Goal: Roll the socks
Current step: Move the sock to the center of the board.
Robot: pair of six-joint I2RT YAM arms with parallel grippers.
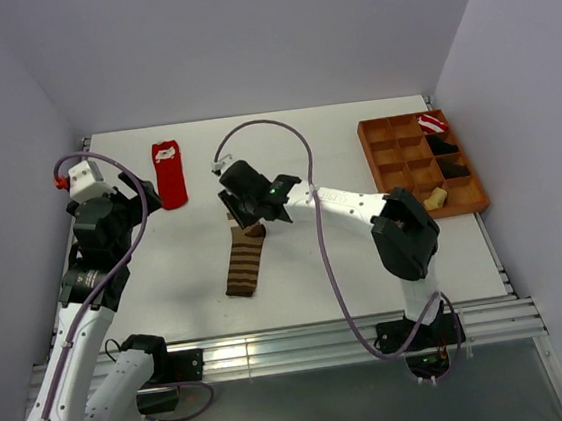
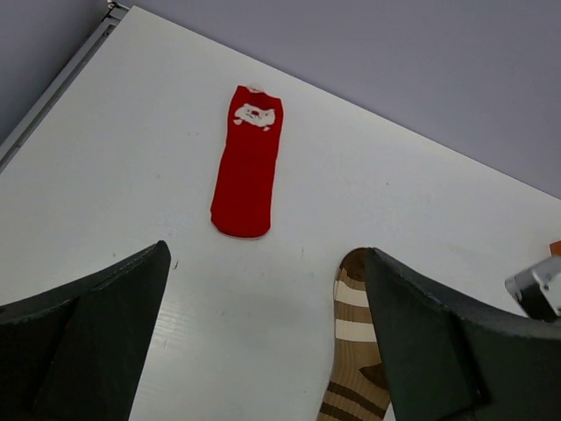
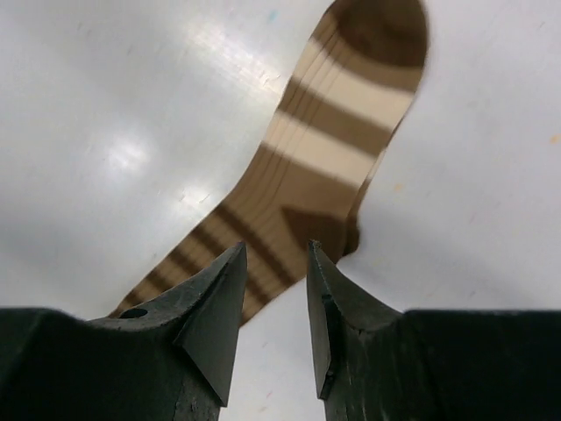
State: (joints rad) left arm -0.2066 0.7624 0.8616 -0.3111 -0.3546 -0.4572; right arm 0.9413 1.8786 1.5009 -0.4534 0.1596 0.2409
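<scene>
The brown-and-tan striped sock (image 1: 244, 265) lies flat mid-tabletop, toward the near edge. The red sock (image 1: 169, 174) lies flat near the far-left corner. The right gripper (image 3: 273, 254) hangs over the striped sock, jaws narrowly parted and gripping nothing. The left gripper (image 2: 266, 253) gapes wide and empty near the left edge.

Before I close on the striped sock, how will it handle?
Probably floppy: the striped sock lies flat and bent, thin fabric, so it would drape when lifted. Likely light; a push may bunch it rather than slide it.
</scene>
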